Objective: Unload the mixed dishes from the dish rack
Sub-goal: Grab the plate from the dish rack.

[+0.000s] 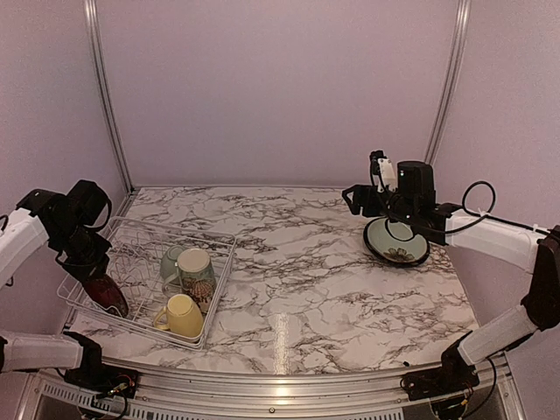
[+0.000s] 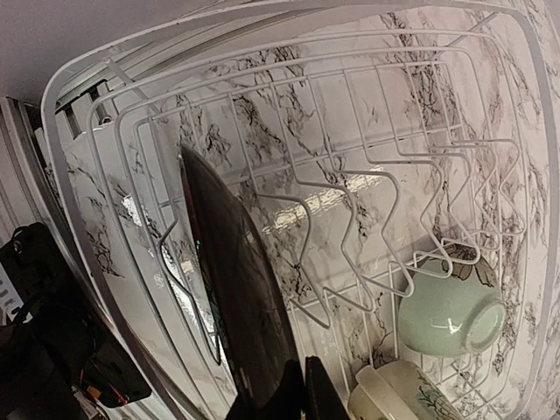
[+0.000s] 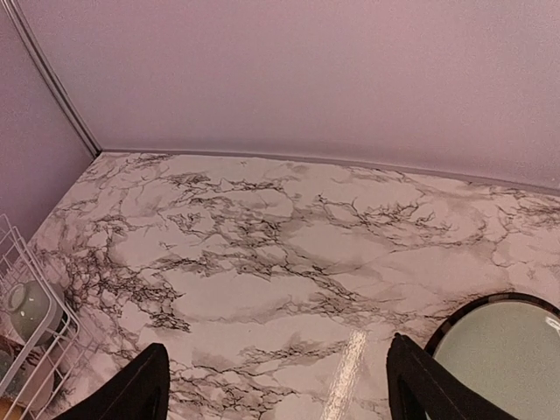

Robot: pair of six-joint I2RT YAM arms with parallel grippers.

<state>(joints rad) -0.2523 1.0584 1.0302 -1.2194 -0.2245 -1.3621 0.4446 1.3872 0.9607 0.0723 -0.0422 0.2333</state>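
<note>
Marble table [image 1: 306,262]: left pincer [image 2: 304,398] clamps dark red plate [image 2: 236,297]; right pincer [image 3: 276,367] wide, empty.

Soft, even light all over. A white shine sits on the near tabletop [image 1: 306,262]. My left wrist picture bends the dish rack [image 2: 341,178] wires, and the close dark red plate [image 2: 236,306] looks blurry.

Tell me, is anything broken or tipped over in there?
Nothing looks broken or spilled. The small green bowl lies tipped on its side in the dish rack with its foot showing, which is ordinary for dishes left to dry.
</note>
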